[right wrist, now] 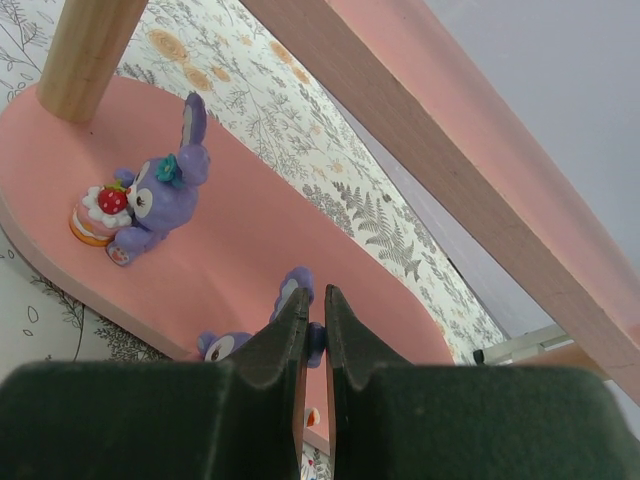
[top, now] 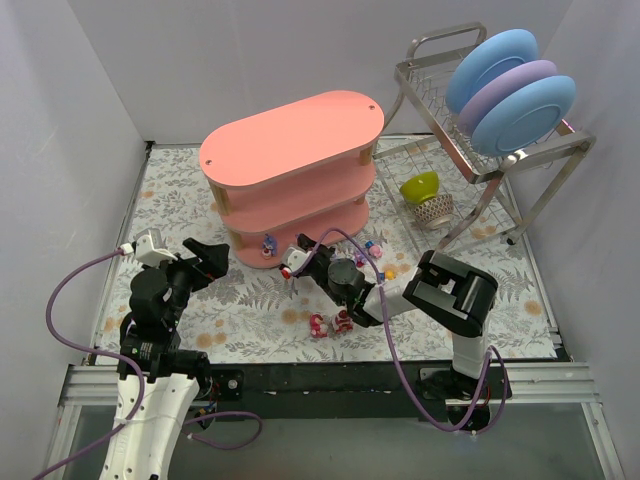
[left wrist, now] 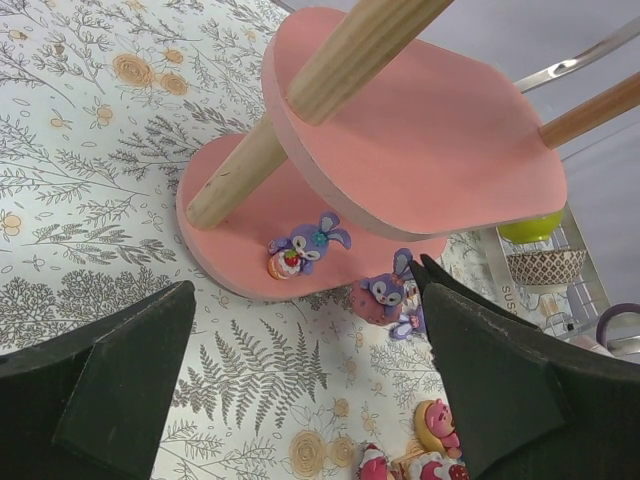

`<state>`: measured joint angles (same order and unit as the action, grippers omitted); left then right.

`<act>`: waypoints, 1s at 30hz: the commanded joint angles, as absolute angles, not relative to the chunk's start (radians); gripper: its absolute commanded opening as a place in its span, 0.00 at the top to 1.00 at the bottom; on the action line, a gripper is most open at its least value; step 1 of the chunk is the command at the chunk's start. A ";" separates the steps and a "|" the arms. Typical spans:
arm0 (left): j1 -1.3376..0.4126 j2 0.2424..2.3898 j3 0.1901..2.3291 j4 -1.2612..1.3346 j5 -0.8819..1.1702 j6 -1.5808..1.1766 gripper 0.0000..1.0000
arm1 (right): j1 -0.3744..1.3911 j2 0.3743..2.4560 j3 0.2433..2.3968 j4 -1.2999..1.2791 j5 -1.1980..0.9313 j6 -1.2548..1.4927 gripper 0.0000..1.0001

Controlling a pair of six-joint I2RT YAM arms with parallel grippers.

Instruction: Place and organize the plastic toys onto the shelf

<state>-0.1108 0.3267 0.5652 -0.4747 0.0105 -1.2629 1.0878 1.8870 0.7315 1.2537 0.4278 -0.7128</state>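
The salmon-pink shelf (top: 290, 150) stands at the back middle of the floral mat. A purple bunny toy with a strawberry cake (right wrist: 150, 200) sits on its bottom board (left wrist: 230, 250); it also shows in the left wrist view (left wrist: 305, 240). My right gripper (top: 293, 264) is shut on a second purple bunny toy (right wrist: 300, 288), which it holds at the bottom board's front edge (left wrist: 385, 295). My left gripper (top: 214, 256) is open and empty, left of the shelf's front. Several pink and red toys (top: 330, 323) lie on the mat in front; blue-bodied ones (top: 375, 248) lie to the right.
A wire dish rack (top: 470, 150) with blue and purple plates (top: 510, 85) stands at the back right. A green bowl (top: 420, 185) and a patterned bowl (top: 435, 210) sit on its lower tier. White walls close in both sides.
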 commanded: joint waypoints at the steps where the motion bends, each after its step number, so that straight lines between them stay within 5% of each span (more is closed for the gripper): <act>1: -0.114 0.333 0.569 -0.459 0.032 -1.246 0.02 | 1.086 1.850 0.738 1.749 0.434 -0.680 0.99; 30: -0.115 0.333 0.571 -0.456 0.041 -1.243 0.02 | 1.058 2.013 0.885 1.858 0.472 -0.699 0.99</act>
